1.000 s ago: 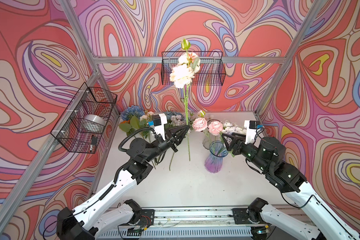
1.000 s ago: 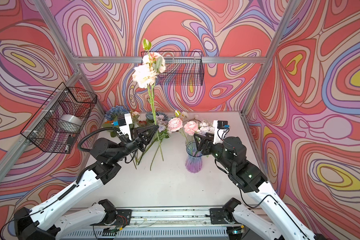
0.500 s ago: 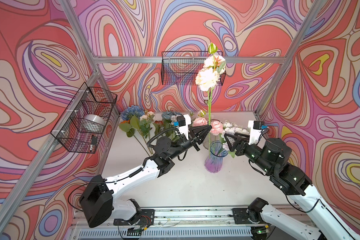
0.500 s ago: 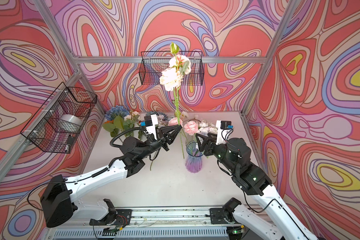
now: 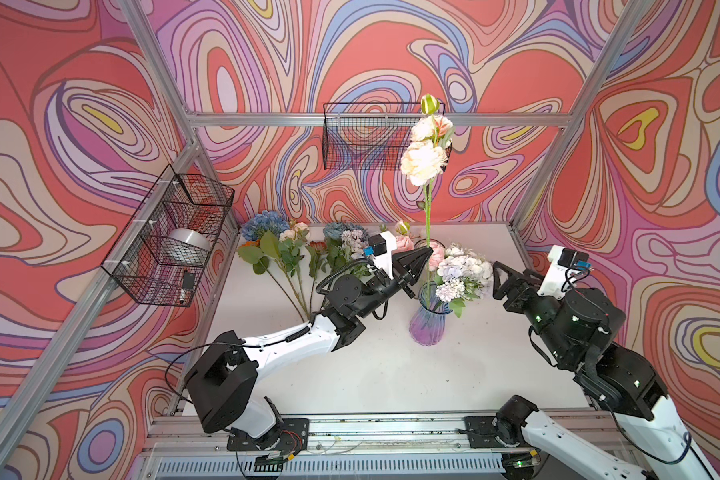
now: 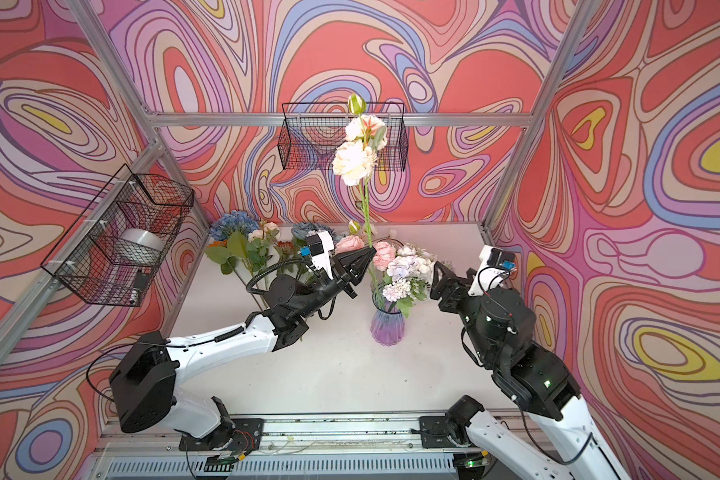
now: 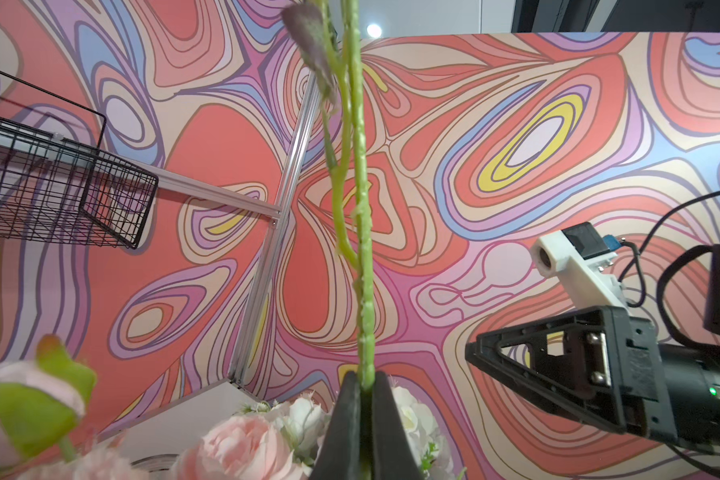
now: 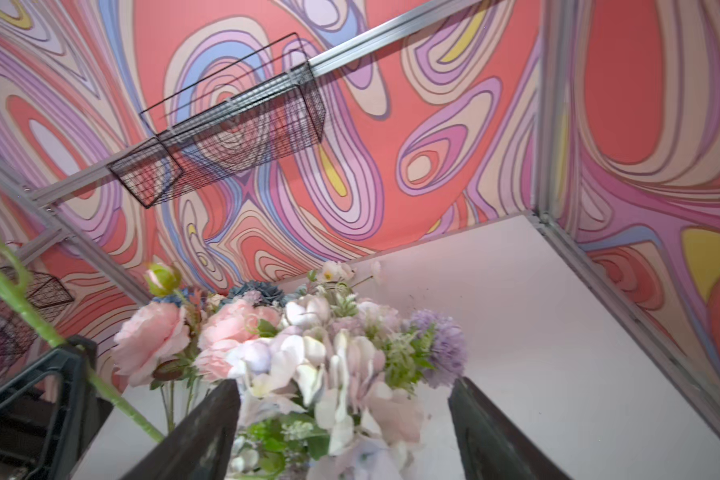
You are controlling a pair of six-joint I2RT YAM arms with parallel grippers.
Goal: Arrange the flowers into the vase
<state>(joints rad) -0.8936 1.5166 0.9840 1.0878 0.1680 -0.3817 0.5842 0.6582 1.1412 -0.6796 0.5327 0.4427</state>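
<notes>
left gripper (image 5: 428,253): centre frame, clamped on tall stem (image 5: 427,216)
vase (image 5: 428,322): just right of centre, under that stem; stem foot at its mouth (depth unclear)
right gripper (image 5: 500,280): right, jaws wide, empty, just beside bouquet (image 5: 464,266)
step: lower straight, keep stem upright, thread past bouquet, release once seated
count: baskets (image 5: 171,245) two; loose flowers (image 5: 292,253) one overlapping pile, uncountable; held blooms (image 5: 422,162) two plus bud (image 5: 429,104); vases two

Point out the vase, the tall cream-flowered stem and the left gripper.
vase (image 5: 427,328): a top view, its purple ribbed body.
tall cream-flowered stem (image 5: 427,216): a top view, bare green stalk below the blooms.
left gripper (image 7: 366,380): left wrist view, between the tips, shut on the stalk.
</notes>
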